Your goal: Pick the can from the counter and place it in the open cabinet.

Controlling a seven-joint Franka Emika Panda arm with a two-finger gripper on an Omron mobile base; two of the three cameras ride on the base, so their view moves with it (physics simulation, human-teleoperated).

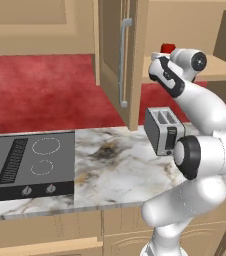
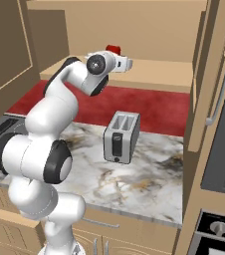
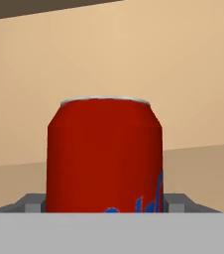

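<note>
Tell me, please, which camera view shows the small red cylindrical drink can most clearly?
The hand view: the small red cylindrical drink can stands upright and close, showing its silver rim and blue markings. The left base view shows just a red piece above the arm, and the right base view a red sliver behind the wrist.

I can read no text anywhere. The can [image 3: 104, 154] right before my claw carries some blue marks low on its red side, cut off at the bottom edge, and I cannot make letters of them. The toaster [image 2: 120, 137] shows no legible label.
</note>
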